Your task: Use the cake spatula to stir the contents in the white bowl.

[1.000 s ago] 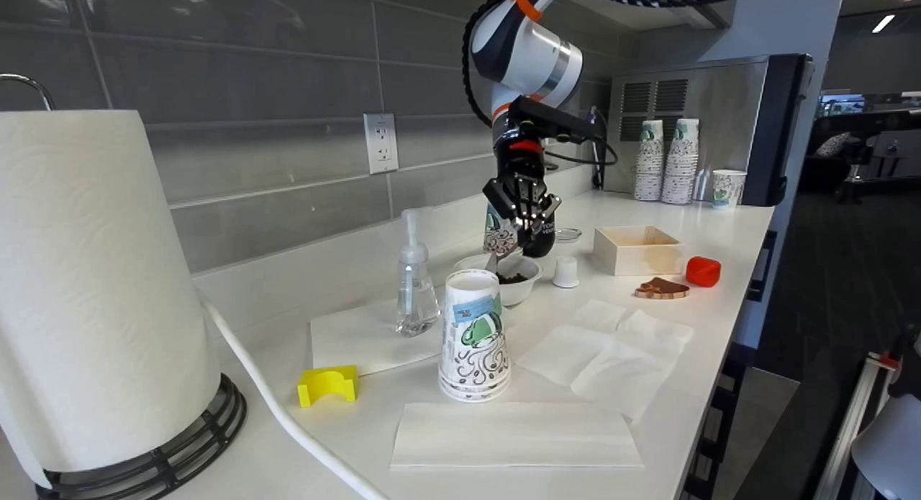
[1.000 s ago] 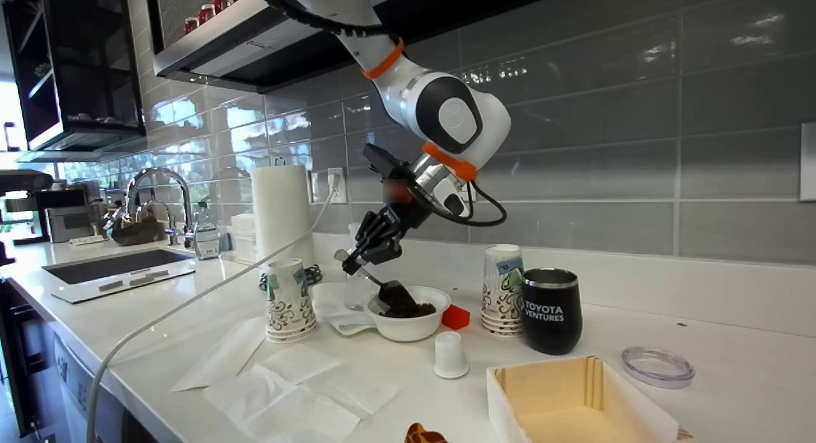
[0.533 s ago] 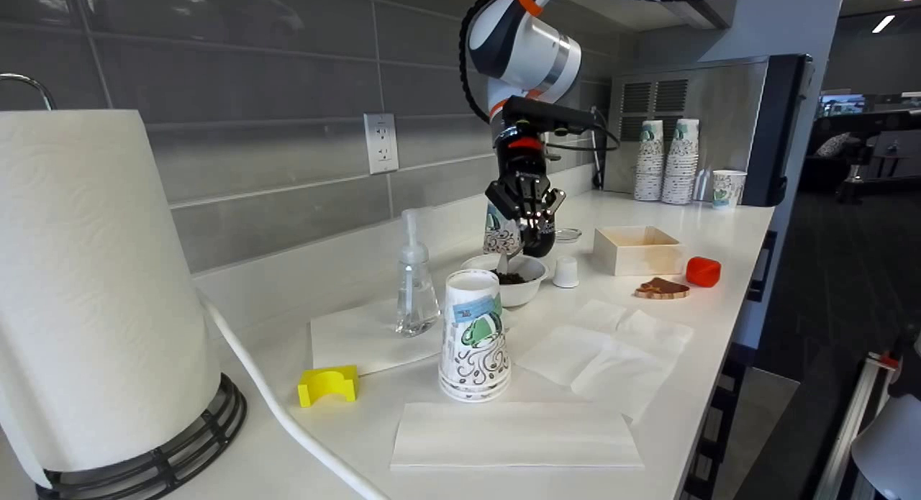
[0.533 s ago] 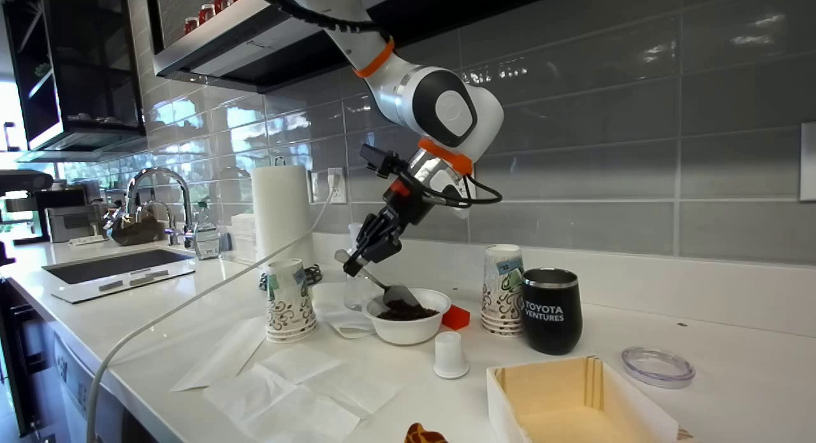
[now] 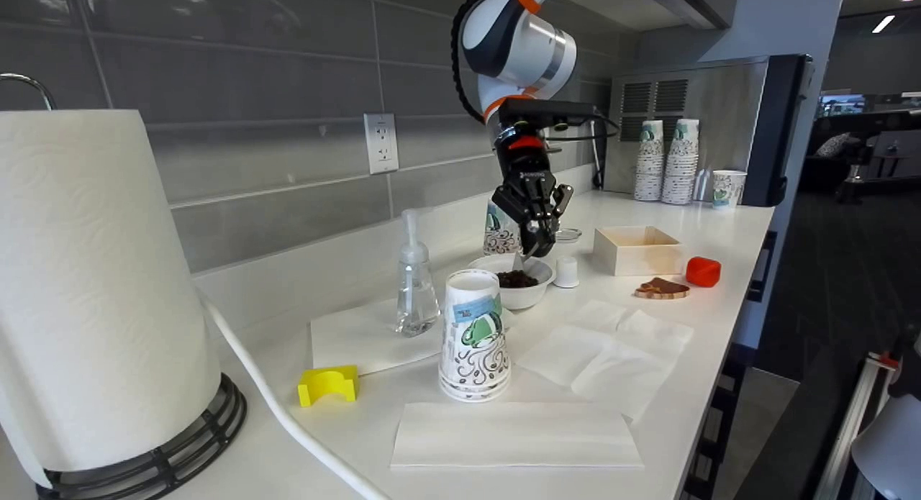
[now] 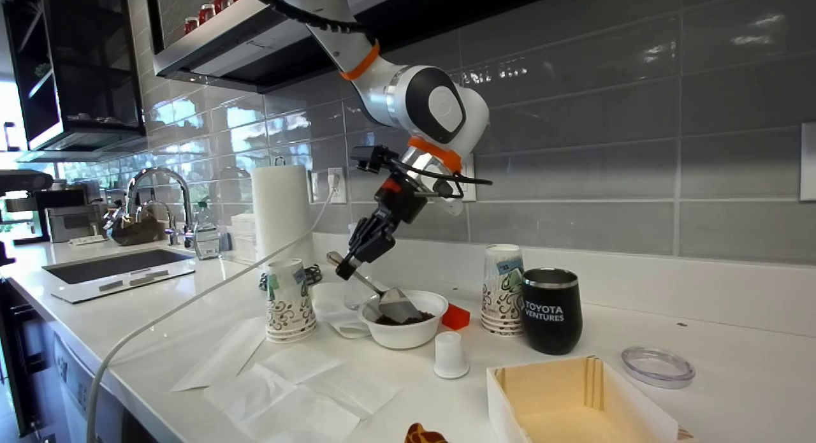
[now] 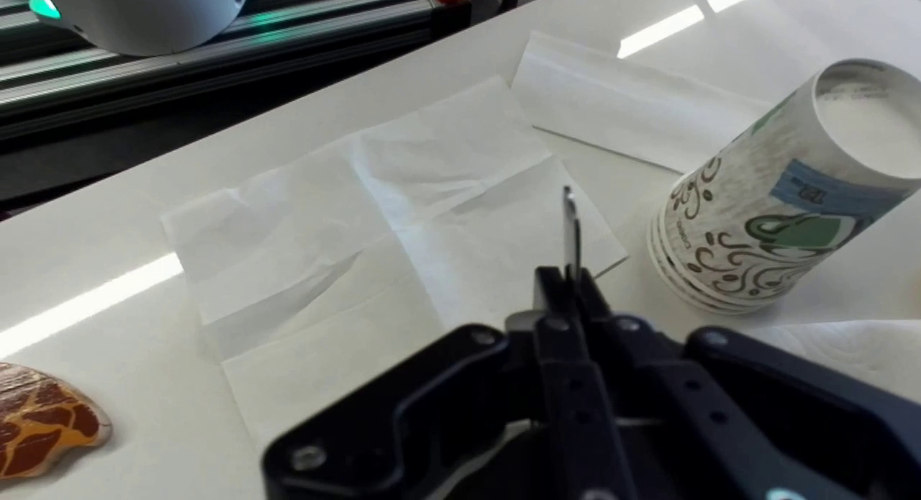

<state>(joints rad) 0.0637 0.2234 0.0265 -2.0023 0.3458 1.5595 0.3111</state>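
The white bowl [image 5: 527, 297] stands on the counter and shows in both exterior views [image 6: 404, 336]. The contents [image 6: 417, 317] are a dark brownish mass inside it, also visible in an exterior view [image 5: 515, 278]. My gripper [image 6: 346, 269] is shut on the handle of the cake spatula [image 6: 366, 281], beside and above the bowl. The spatula slants down, its metal blade [image 6: 399, 305] in the bowl with its lower edge at the contents. In the wrist view my gripper [image 7: 572, 280] pinches the thin handle [image 7: 571, 230]; bowl and blade are out of that view.
A stack of printed paper cups [image 5: 475, 342] and a soap bottle [image 5: 416, 291] stand near the bowl. A small white cup [image 6: 451, 355], a red block [image 6: 456, 317], another cup stack [image 6: 502, 290] and a black tumbler [image 6: 551, 311] are close by. A wooden box [image 6: 580, 398] lies farther off.
My gripper has moved slightly sideways with the spatula, and the blade has turned to show its flat shiny face. The bowl has shifted a little away from the wall.
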